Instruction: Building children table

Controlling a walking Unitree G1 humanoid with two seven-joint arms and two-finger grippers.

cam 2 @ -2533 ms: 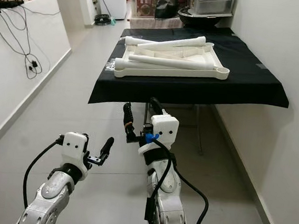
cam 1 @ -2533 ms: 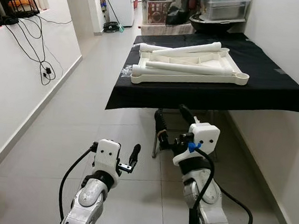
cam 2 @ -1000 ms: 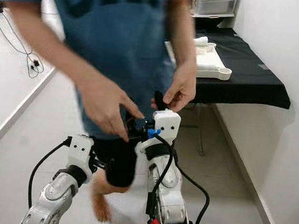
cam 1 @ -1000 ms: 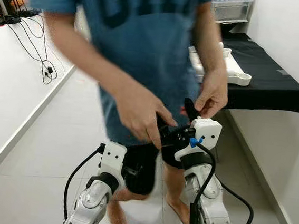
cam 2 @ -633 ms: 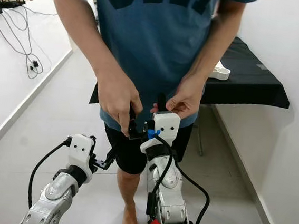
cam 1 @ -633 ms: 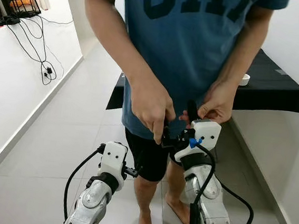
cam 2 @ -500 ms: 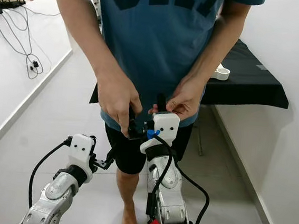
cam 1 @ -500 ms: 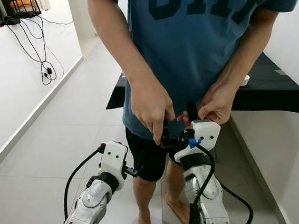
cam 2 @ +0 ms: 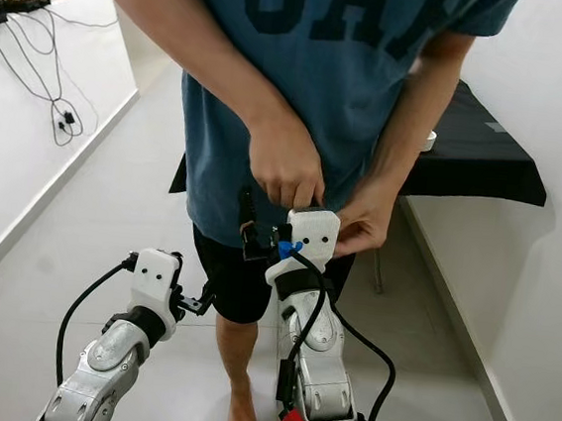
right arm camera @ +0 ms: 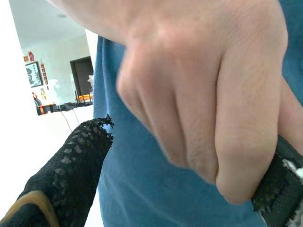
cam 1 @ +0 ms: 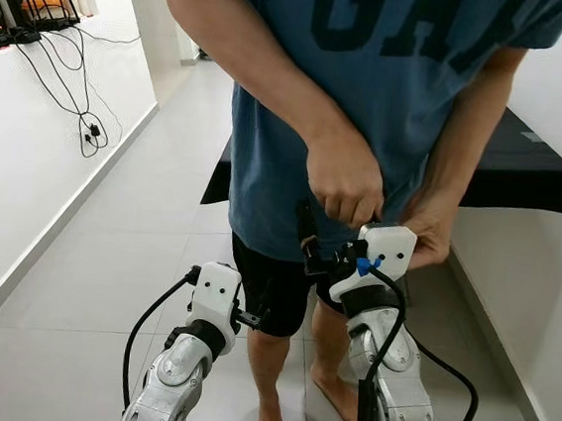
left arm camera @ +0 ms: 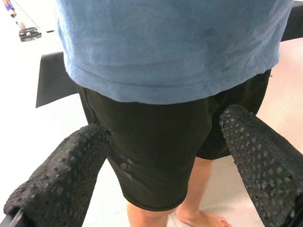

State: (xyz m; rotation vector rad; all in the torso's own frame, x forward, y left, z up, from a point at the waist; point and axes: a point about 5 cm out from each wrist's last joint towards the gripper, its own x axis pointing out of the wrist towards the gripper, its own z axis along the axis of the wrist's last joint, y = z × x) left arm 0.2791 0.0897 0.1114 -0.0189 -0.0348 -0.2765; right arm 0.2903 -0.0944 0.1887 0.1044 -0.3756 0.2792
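**Person's hands on my right gripper, table parts hidden behind them**

My right gripper (cam 1: 320, 242) was raised at waist height in front of a person (cam 1: 374, 70), its two fingers apart. One hand (cam 1: 346, 182) was wrapped over one finger; the wrist view showed that hand closed around it, the other finger (right arm camera: 71, 175) free. A second hand (cam 1: 428, 235) cupped the gripper's white housing from the side. My left gripper (left arm camera: 165, 165) hung lower, fingers spread wide and holding nothing, pointed at the person's shorts.

My worry: any command to close or swing the right arm could pinch or jerk those fingers, since they sat right on the mechanism. Walking forward would run me into the person's bare feet.

Count: two grippers, two hands, one person. The black table (cam 1: 533, 175) stood behind the person against the wall; a small white piece (cam 2: 429, 137) of the children's table showed at its edge, the rest blocked from sight.
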